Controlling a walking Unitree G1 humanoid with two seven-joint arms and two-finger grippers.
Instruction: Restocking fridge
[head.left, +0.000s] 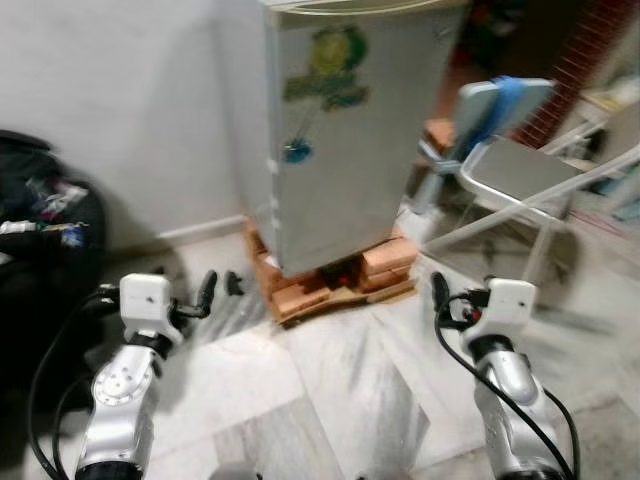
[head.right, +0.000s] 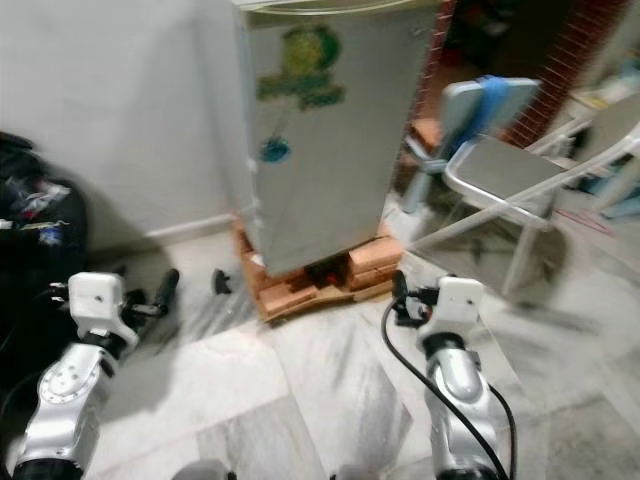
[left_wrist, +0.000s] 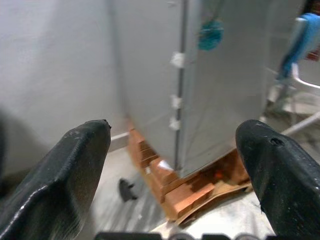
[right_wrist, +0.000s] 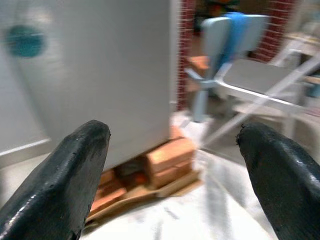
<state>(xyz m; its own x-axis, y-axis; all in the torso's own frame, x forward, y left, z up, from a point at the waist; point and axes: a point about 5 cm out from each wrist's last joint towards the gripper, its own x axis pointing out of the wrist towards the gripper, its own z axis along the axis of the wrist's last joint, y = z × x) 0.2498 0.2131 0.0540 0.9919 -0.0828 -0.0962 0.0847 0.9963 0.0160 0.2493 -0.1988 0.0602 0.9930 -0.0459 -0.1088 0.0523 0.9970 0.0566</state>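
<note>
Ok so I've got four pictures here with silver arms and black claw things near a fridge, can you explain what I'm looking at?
This is a humanoid robot standing in a home. The two wider pictures come from cameras in its head, looking down at its own silver arms. Its left hand and right hand are each a pair of long black fingers, both open and holding nothing.

The other two pictures come from cameras on its wrists, looking out between those fingers.

Ahead stands a small grey fridge, door shut, with stickers on it, raised on bricks. To the right is a folding chair; to the left, a dark bag against the wall. The floor is pale marble tile.
</note>
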